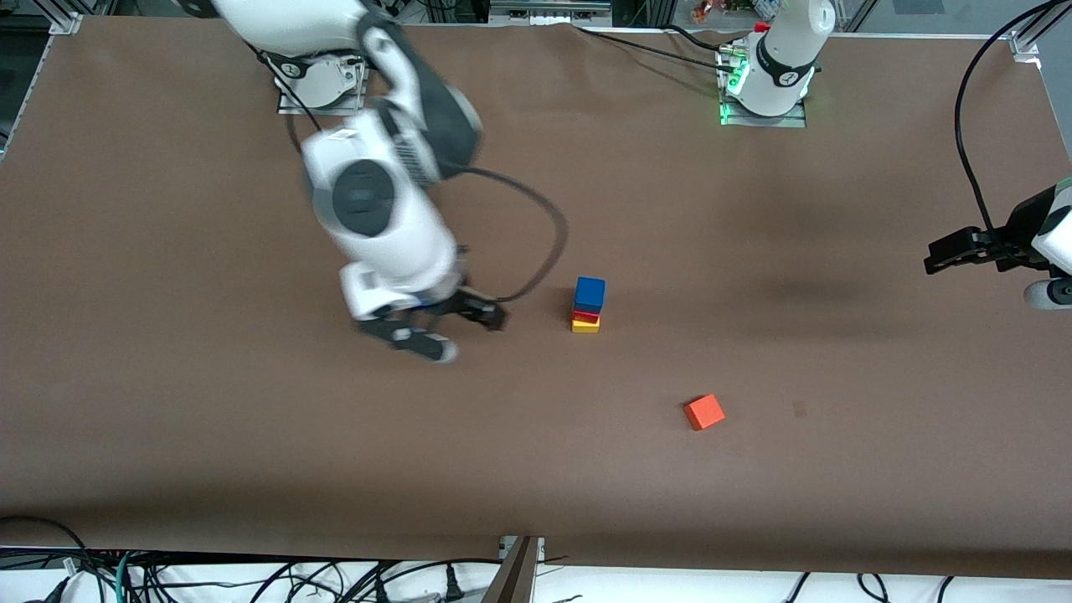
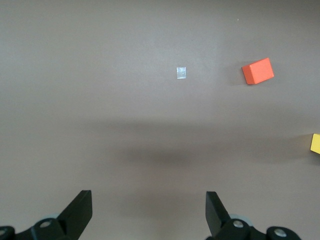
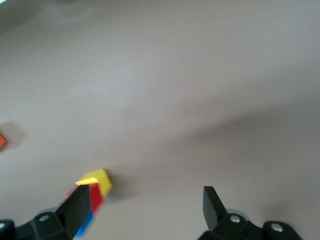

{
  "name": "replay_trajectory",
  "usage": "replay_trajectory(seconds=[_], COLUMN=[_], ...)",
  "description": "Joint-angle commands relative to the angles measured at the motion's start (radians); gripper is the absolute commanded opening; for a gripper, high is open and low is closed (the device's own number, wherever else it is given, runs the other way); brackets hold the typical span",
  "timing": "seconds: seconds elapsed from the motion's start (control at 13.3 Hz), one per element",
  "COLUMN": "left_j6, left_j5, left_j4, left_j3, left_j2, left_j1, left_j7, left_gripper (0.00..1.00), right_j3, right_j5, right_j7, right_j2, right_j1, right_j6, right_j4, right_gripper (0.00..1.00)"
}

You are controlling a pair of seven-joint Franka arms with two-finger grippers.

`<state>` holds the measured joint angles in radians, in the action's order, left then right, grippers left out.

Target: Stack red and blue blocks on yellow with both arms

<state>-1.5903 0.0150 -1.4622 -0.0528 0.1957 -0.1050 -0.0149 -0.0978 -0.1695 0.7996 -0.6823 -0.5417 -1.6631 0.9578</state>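
The blue block [image 1: 590, 295] sits on the red block [image 1: 586, 316], which sits on the yellow cube [image 1: 585, 326], as one stack at mid-table. My right gripper [image 1: 467, 333] is open and empty, over the table beside the stack, toward the right arm's end. In the right wrist view the yellow cube [image 3: 97, 179], red block [image 3: 96, 196] and blue block [image 3: 85, 225] show next to one finger of that gripper [image 3: 145, 210]. My left gripper [image 1: 942, 255] is open and empty, over the left arm's end of the table [image 2: 149, 207]. An edge of the yellow cube [image 2: 316, 143] shows there.
An orange cube [image 1: 704, 411] lies on the brown table, nearer the front camera than the stack and toward the left arm's end; it also shows in the left wrist view [image 2: 258, 71]. A small pale mark [image 2: 182, 72] lies beside it. Cables run along the table's front edge.
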Motion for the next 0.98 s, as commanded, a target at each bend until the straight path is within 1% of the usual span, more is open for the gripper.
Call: replay_trajectory(seconds=[0.0,0.15,0.23,0.38,0.45,0.6,0.75,0.83,0.9], left_j6=[0.007,0.007,0.007,0.007,0.007,0.007,0.007,0.007,0.007], left_j5=[-0.012,-0.012,-0.012,-0.013,-0.012,-0.012,-0.012,-0.012,-0.012], left_j4=[0.031,0.031,0.031,0.031,0.031,0.031,0.031,0.031,0.031], left_j3=[-0.001,-0.002,-0.002,-0.002,-0.002,-0.002,-0.002,-0.002,-0.002], left_j2=[0.014,0.014,0.014,0.014,0.014,0.014,0.014,0.014,0.014], left_j1=[0.001,0.005,0.005,0.007,0.007,0.008,0.008,0.008,0.008], left_j7=[0.013,0.009,0.009,0.007,0.007,0.007,0.007,0.007,0.007], left_gripper=[1.0,1.0,1.0,1.0,1.0,1.0,1.0,1.0,1.0], right_j3=[-0.015,-0.057,-0.087,-0.117,-0.125,-0.122,-0.108,-0.105,-0.105], right_j5=[-0.034,-0.035,-0.036,-0.019,0.008,0.091,0.142,0.175,0.191], right_j7=[-0.153,-0.232,-0.276,-0.371,-0.423,-0.5,-0.566,-0.568,-0.571], right_j2=[0.14,0.272,0.339,0.481,0.534,0.633,0.714,0.739,0.739], right_j1=[0.084,0.091,0.091,0.097,0.112,0.15,0.192,0.192,0.192], right_j6=[0.089,0.072,0.053,0.01,0.012,0.0,-0.038,-0.053,-0.052], right_j4=[0.115,0.284,0.371,0.543,0.602,0.698,0.803,0.837,0.832], right_gripper=[1.0,1.0,1.0,1.0,1.0,1.0,1.0,1.0,1.0])
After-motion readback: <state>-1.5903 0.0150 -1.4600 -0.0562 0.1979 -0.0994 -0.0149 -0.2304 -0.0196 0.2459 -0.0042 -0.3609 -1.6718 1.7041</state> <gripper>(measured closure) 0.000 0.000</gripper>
